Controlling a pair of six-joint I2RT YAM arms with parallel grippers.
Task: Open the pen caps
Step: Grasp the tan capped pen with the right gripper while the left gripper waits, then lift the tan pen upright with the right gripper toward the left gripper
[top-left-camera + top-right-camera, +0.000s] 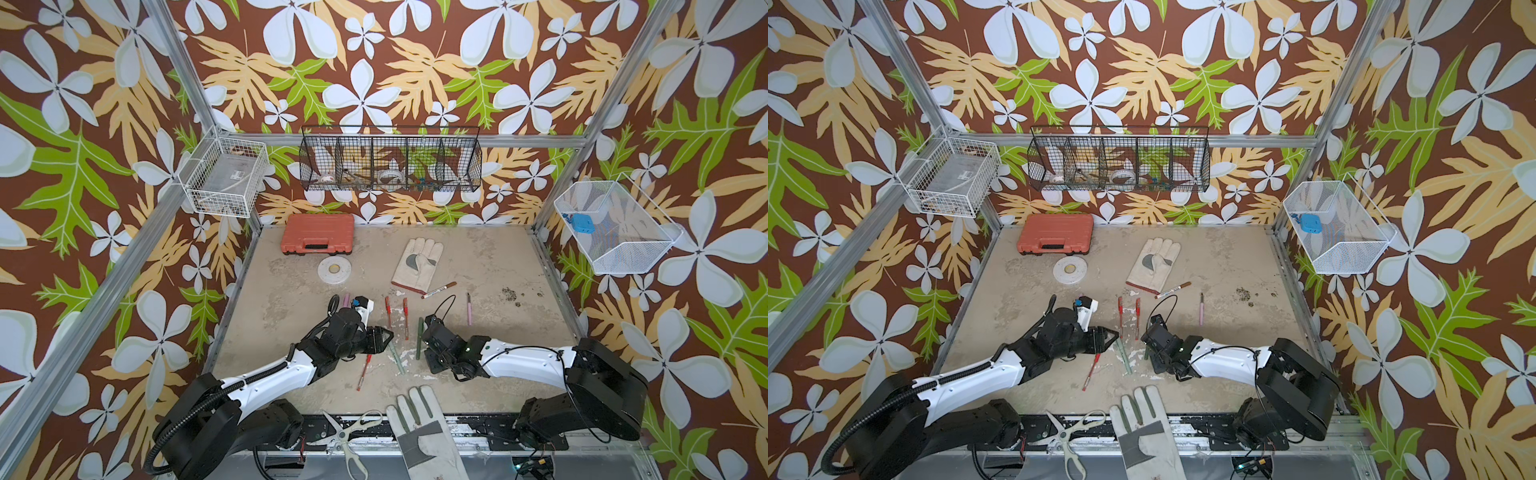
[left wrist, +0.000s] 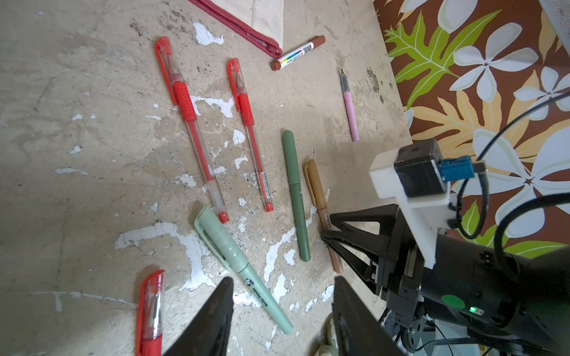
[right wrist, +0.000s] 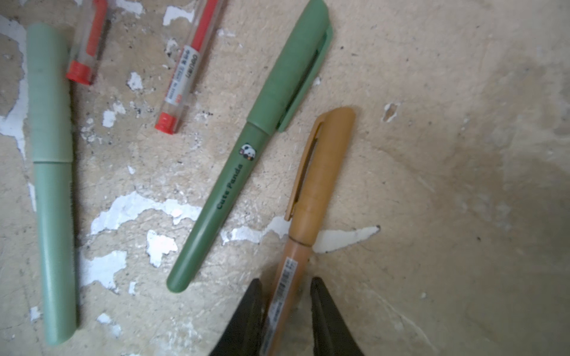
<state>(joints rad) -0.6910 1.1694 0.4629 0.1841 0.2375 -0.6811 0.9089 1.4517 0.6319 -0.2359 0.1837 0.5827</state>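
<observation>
"Cute Panda" on dark green pen (image 3: 234,172), "Panda" on mint pen (image 2: 243,271)

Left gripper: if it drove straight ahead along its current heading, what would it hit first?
Most likely the mint pen, whose barrel lies slanted just ahead of the open left gripper. The dark green pen lies beyond it. How high the gripper is above the table is unclear.

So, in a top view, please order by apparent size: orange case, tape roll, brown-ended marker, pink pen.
1. orange case
2. tape roll
3. brown-ended marker and pink pen: alike in length, so unranked.
</observation>
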